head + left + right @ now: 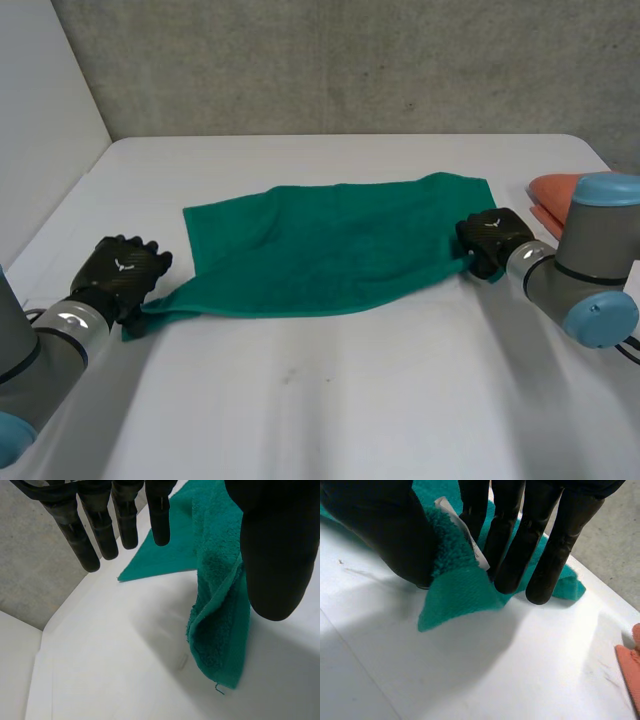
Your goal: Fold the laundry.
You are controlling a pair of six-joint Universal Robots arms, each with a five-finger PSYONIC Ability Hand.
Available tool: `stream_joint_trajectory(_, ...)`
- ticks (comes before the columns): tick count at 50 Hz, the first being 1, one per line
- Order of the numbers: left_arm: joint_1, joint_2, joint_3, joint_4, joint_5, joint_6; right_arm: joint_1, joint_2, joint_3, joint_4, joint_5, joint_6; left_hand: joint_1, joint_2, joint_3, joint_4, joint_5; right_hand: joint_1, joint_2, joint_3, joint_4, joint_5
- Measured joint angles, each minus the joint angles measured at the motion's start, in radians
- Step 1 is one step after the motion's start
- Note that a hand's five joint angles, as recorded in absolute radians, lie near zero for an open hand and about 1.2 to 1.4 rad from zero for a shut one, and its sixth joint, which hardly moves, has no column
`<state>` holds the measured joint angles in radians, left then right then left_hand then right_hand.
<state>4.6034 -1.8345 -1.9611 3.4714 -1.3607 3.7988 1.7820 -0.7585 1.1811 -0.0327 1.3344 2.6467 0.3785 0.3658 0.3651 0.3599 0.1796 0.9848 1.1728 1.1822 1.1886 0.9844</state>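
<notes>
A green towel lies spread flat on the white table. My left hand rests at its near-left corner. In the left wrist view that bunched corner lies on the table beside the thumb, while the straight fingers stand apart from it, so the hand is open. My right hand is at the towel's right corner. In the right wrist view its thumb and fingers pinch that corner, where a white label sticks out.
An orange cloth lies at the table's far right edge, just beyond my right arm, and its edge shows past the right hand. A grey concrete wall stands behind the table.
</notes>
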Motion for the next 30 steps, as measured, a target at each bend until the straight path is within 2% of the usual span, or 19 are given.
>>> stream_joint_trajectory(10, 0.003, -0.007, -0.006, -0.012, 0.002, 0.001, -0.009, -0.129, 0.076, 0.082, 0.0, -0.001, 0.0, 0.0, 0.0, -0.002, 0.0, 0.0, 0.0, 0.0, 0.002, 0.004)
stream_joint_trajectory(13, 0.006, -0.029, -0.002, -0.017, 0.002, 0.002, -0.017, -0.205, 0.148, 0.108, -0.008, -0.004, 0.0, 0.0, 0.0, -0.002, 0.0, 0.0, 0.0, 0.0, 0.002, 0.007)
stream_joint_trajectory(20, 0.008, -0.087, 0.015, -0.018, 0.002, 0.006, -0.059, -0.269, 0.255, 0.108, -0.027, -0.014, 0.028, 0.043, 0.041, 0.043, 0.053, 0.0, 0.0, 0.0, 0.002, 0.008)
stream_joint_trajectory(27, 0.02, -0.134, 0.055, -0.015, 0.001, 0.003, -0.078, -0.287, 0.307, 0.103, -0.042, -0.041, 0.393, 0.387, 0.382, 0.389, 0.39, 0.0, 0.0, 0.0, 0.002, 0.008)
stream_joint_trajectory(30, 0.031, -0.144, 0.068, -0.012, 0.0, 0.001, -0.093, -0.303, 0.334, 0.104, -0.048, -0.074, 0.423, 0.433, 0.431, 0.437, 0.437, 0.0, 0.0, 0.0, 0.002, 0.008)
